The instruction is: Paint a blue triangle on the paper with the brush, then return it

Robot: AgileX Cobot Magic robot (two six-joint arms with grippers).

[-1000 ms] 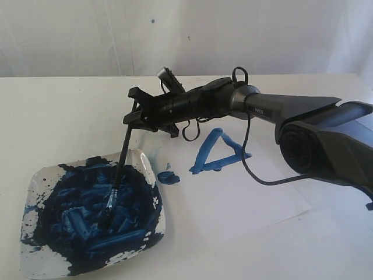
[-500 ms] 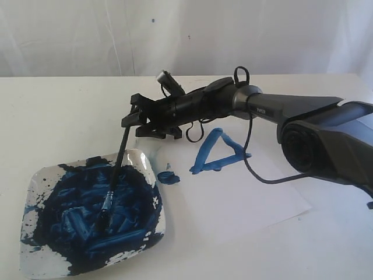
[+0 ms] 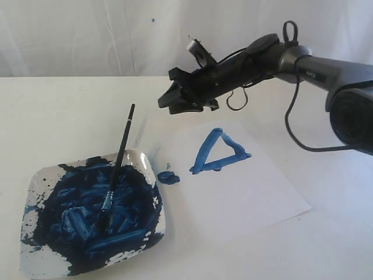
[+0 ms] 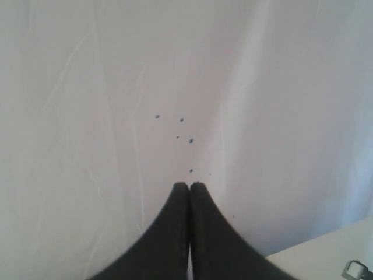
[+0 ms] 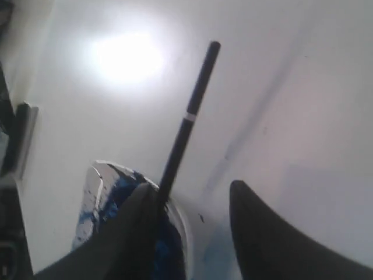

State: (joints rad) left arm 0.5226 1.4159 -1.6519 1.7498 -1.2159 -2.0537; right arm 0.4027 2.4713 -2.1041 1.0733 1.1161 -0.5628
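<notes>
The brush (image 3: 118, 160) lies free, its bristle end in the blue paint on the square plate (image 3: 41, 263) and its black handle leaning up over the plate's far rim. The blue triangle (image 3: 204, 151) is on the paper (image 3: 245, 192). My right gripper (image 3: 168, 88) hangs open in the air above the paper's far left corner, up and to the right of the handle's top, holding nothing. In the right wrist view the brush (image 5: 189, 111) runs past one finger of the right gripper (image 5: 191, 186) toward the plate (image 5: 96, 181). My left gripper (image 4: 190, 184) is shut and empty, facing a white backdrop.
A round blue paint blob (image 3: 168, 177) sits on the table between the plate and the paper. A white cloth backdrop (image 3: 87, 35) rises behind the table. The right arm (image 3: 315, 67) reaches in from the right, with a cable loop hanging under it.
My right gripper opened and let go of the brush, then rose and drew back to the right. The brush stayed leaning in the plate.
</notes>
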